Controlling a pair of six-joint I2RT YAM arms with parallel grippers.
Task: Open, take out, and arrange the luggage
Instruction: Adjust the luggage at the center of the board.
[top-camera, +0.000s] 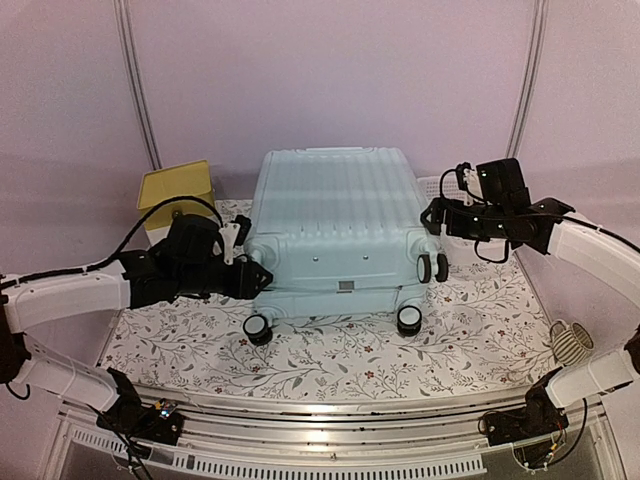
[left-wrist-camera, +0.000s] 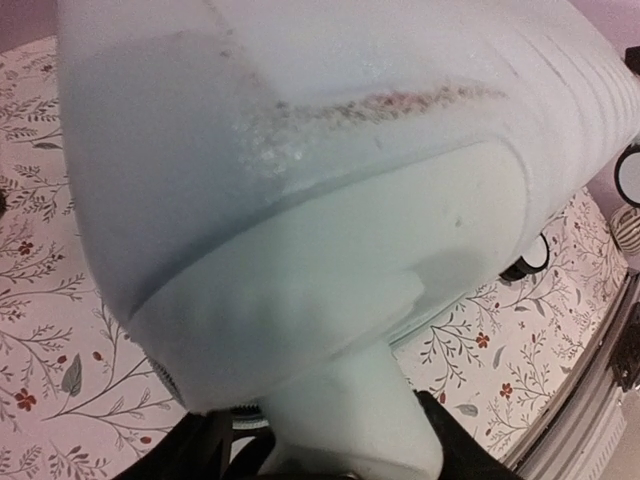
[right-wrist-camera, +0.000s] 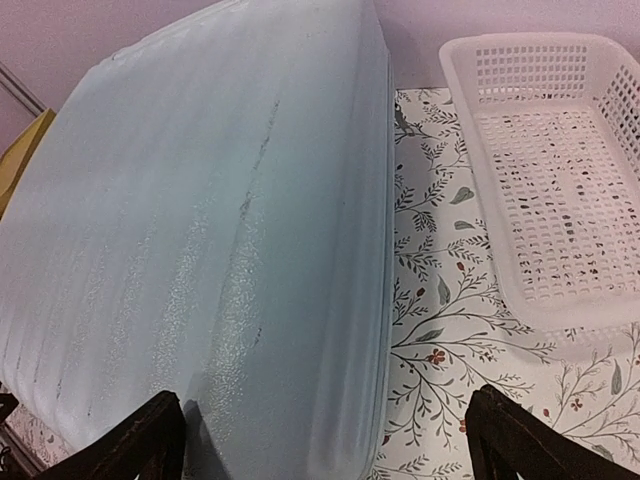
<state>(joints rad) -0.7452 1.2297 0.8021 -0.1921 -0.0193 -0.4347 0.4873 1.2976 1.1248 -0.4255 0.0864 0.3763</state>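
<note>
Mint-blue luggage lay flat on floral tablecloth, wheels toward arms. Left gripper sat at near-left corner, jaws partly open. Right gripper hovered at right side, jaws wide apart, gripping nothing.

The luggage lies on the table, left end effector at its corner.

Fig. 1. Your luggage: pale mint-blue, ribbed hard-shell suitcase lying flat at mid-worktop (floral-patterned surface), ribbed shell uppermost, its black-and-white casters turned toward your near edge.
</note>
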